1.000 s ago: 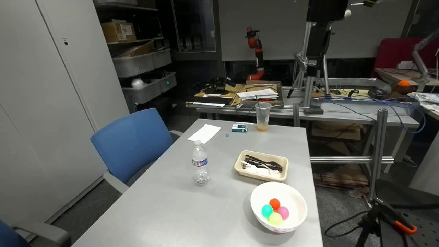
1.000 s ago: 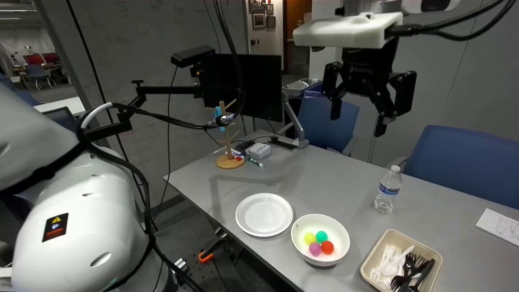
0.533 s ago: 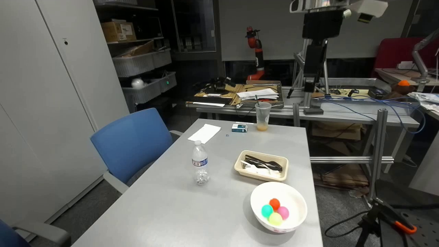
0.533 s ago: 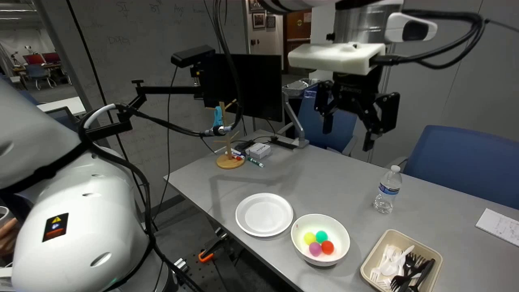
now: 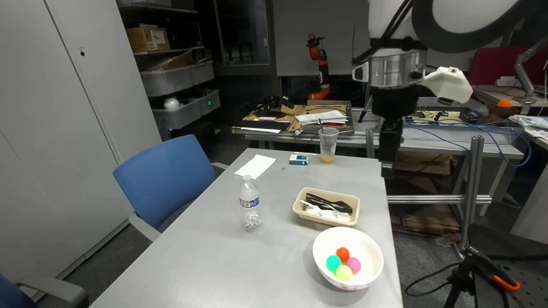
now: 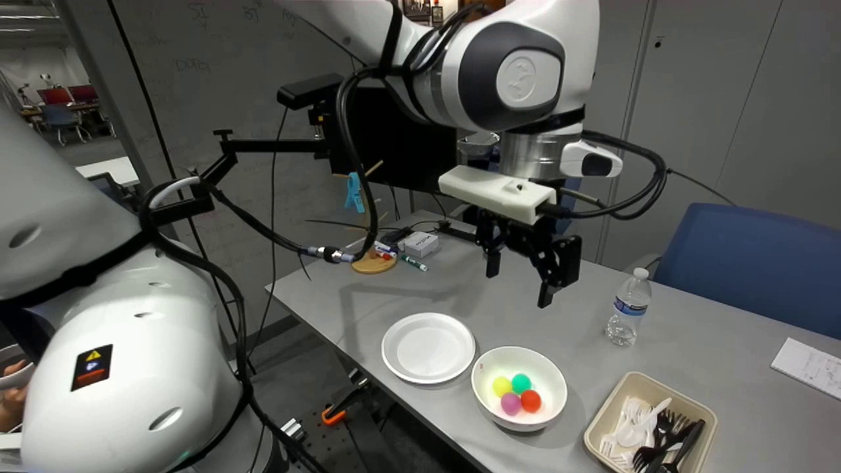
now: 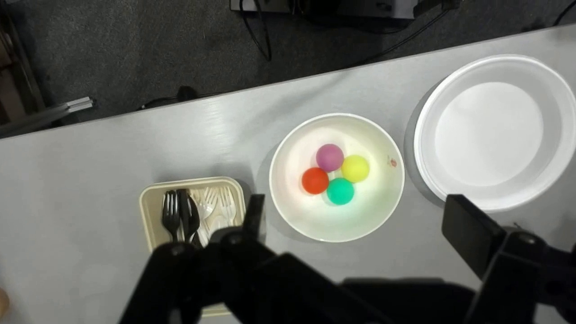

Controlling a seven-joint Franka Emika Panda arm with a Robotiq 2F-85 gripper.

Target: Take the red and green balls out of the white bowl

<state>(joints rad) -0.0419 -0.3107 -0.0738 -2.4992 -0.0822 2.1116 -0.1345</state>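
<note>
Jaws stand wide apart along the 6 o'clock side in the wrist view. One red ball near 8 o'clock, one green ball near 5, one yellow ball near 2 and one purple ball near 11, four in all, form a cluster inside one round white bowl on the tabletop. The red is bright, the green teal-tinged. A small reddish print marks the bowl's inner wall between 2 and 3. Just beside the bowl toward 2 sits one white plate; toward 8, one rectangular tray of black and white cutlery, too overlapped to count.

In an exterior view, one water bottle stands upright at 2 o'clock of the bowl, and the spread jaws hang above the tabletop toward 12. One green marker, one white carton and one dark monitor show in this view alone, toward 11.

In an exterior view, one clear cup near 12 o'clock of the bowl and one blue-and-white box near 11 are seen only here. The red ball lies at 12 o'clock of the cluster, the green ball at 9. The jaws are edge-on, their spread impossible to tell.
</note>
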